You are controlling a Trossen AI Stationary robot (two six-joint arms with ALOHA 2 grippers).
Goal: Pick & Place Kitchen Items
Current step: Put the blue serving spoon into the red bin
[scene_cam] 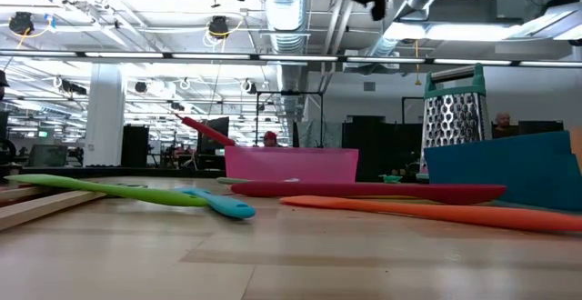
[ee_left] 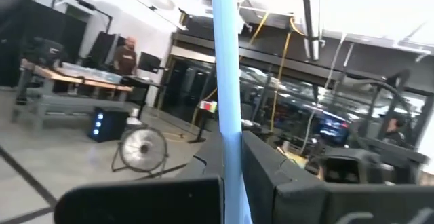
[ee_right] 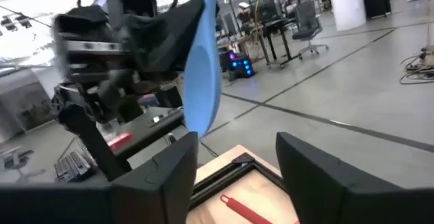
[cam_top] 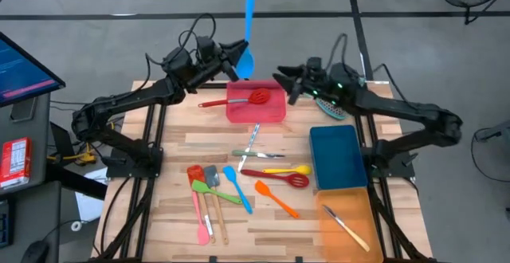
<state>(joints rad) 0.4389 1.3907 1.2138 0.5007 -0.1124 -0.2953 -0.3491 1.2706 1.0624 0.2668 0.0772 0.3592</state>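
Three trays sit on the table: a red tray at the far middle, a blue tray on the right, and an orange tray just in front of the blue one. One red slotted turner lies across the red tray, its handle poking out over the rim. One silver knife lies in the orange tray.

Loose on the wood between the trays I count two pieces of silver cutlery crossing each other, one yellow spoon, one red slotted spoon, one orange spatula, one blue spatula, one green spatula, and a bunch of three at the left: an orange-red one, a grey one and a pink one. The small ones in that bunch overlap, so the count there is rough. One box grater stands behind the blue tray.

The left end effector is up in the air above the far edge of the red tray, fingers together and clamped on a light blue spoon, gripping it low on the handle near the bowl, handle pointing up.

The right end effector hangs just beside it, facing the spoon's bowl, fingers apart with nothing between them, not touching the spoon.
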